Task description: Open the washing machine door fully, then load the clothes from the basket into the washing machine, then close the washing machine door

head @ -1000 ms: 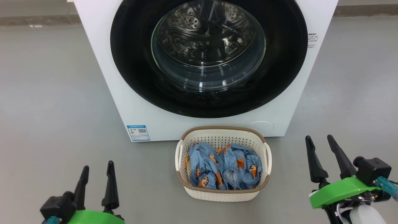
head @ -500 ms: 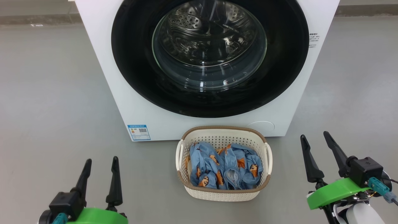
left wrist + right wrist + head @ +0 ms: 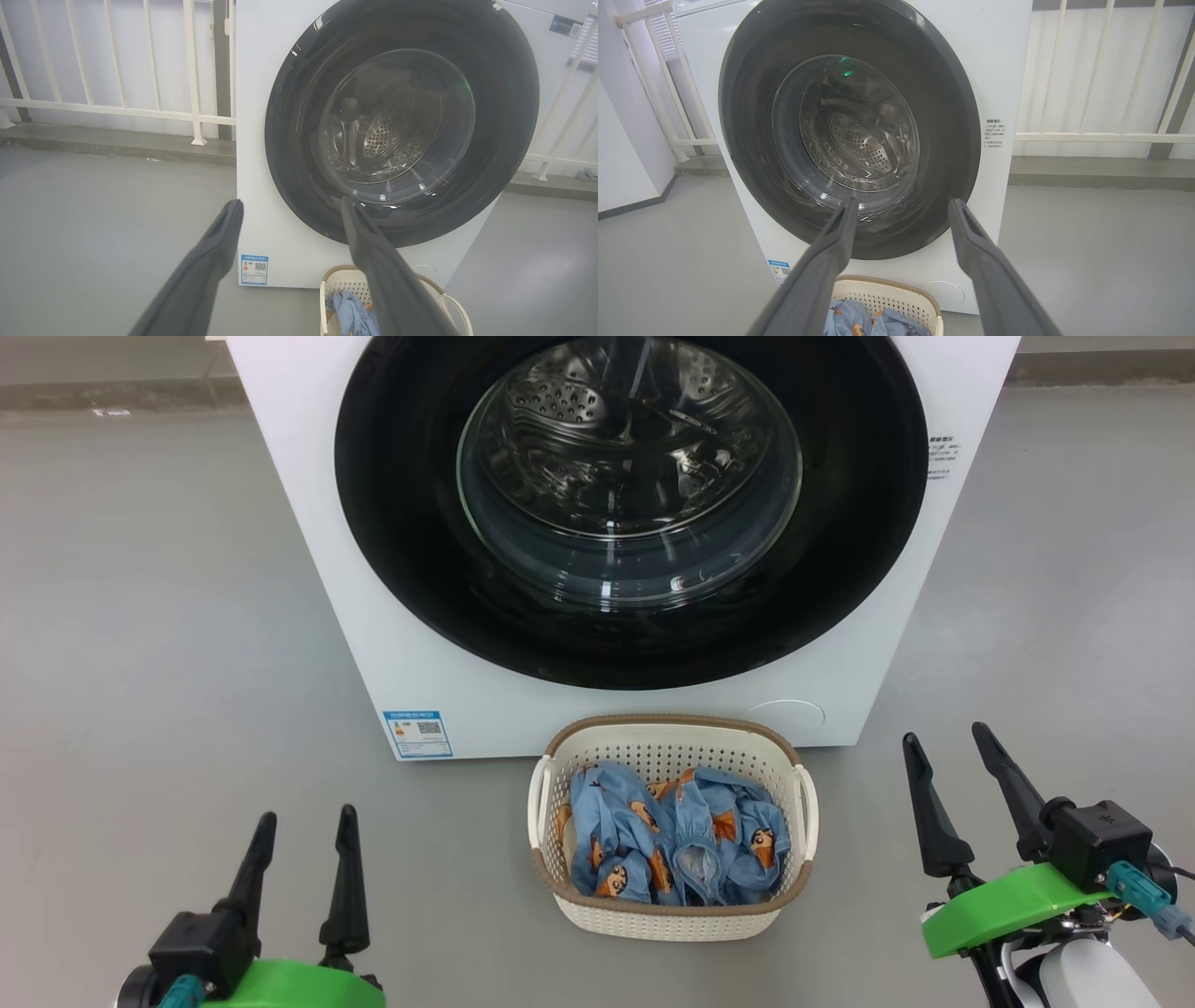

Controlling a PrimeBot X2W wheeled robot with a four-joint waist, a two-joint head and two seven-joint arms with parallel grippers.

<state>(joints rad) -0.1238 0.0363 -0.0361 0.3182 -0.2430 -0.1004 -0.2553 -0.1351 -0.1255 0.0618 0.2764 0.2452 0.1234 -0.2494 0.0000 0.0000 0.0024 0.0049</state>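
Glossy black-rimmed round washing machine door point(image 3: 627, 485) sits shut, left hand point(image 3: 306, 813) and right hand point(image 3: 944, 732) wide open, empty; cream perforated basket point(image 3: 672, 919) of blue printed clothes point(image 3: 672, 845) on floor just before white boxy washing machine point(image 3: 308, 523) could block door's swing.

Left hand point(image 3: 306, 813), right hand point(image 3: 943, 732): black fingers point(image 3: 345, 882), green mounts point(image 3: 1008, 905) (teal plugs point(image 3: 1141, 889)).

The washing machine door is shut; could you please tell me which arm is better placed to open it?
Probably the right. The right gripper is open and reaches further forward, near the washing machine's lower corner, while the left gripper sits further back. The door's handle side is unclear, so this is tentative.
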